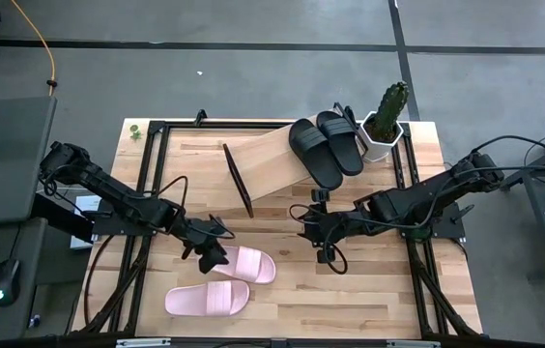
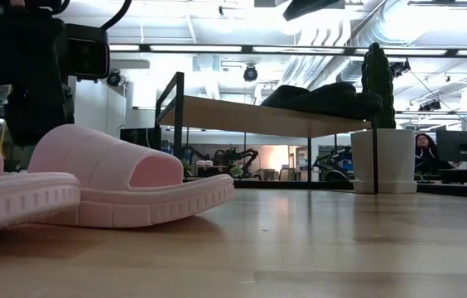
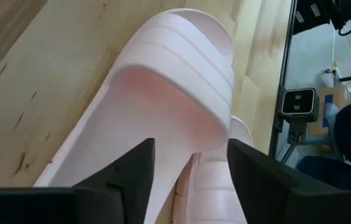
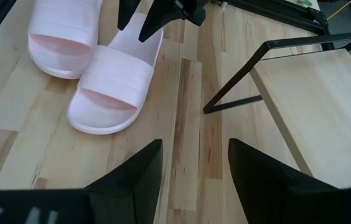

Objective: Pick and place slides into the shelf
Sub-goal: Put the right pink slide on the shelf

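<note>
Ribbed pale pink slide [image 3: 182, 81] right under the left pincer [image 3: 191, 165], fingers spread wide, gripping nothing

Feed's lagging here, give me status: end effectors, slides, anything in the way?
Left end effector open at heel of one pink slide. Right end effector open, empty, mid-table. Black slides on shelf; second pink slide on table. Nothing in the way.

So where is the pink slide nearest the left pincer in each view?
High: the pink slide, beside the left pincer.
Low: left foreground.
Left wrist: fills the centre.
Right wrist: the nearer pink one.
Shared landmark: the shelf, absent from the left wrist view.
</note>
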Robot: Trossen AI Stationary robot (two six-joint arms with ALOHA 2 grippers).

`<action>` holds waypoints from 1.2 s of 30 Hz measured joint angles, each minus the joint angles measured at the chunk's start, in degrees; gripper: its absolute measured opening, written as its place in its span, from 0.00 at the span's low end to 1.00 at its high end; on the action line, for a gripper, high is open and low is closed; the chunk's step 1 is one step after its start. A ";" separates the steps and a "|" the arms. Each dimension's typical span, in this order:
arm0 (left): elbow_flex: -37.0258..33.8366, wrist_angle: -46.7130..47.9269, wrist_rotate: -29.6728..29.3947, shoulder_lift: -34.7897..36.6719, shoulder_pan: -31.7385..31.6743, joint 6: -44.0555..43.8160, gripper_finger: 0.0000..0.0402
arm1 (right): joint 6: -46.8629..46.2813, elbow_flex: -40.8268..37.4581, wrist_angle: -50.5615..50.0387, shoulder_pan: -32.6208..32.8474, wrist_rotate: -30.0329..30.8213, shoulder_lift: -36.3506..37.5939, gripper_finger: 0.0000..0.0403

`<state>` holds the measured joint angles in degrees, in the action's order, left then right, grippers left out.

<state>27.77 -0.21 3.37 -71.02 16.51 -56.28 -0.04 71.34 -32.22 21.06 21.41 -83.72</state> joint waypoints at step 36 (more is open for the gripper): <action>-0.02 -23.99 2.64 -15.04 0.00 -4.14 0.50 | -0.31 0.01 0.34 0.00 -0.07 0.02 0.43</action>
<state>27.75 -24.19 6.00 -86.06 16.52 -60.42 -0.35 71.35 -31.88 21.06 21.34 -83.70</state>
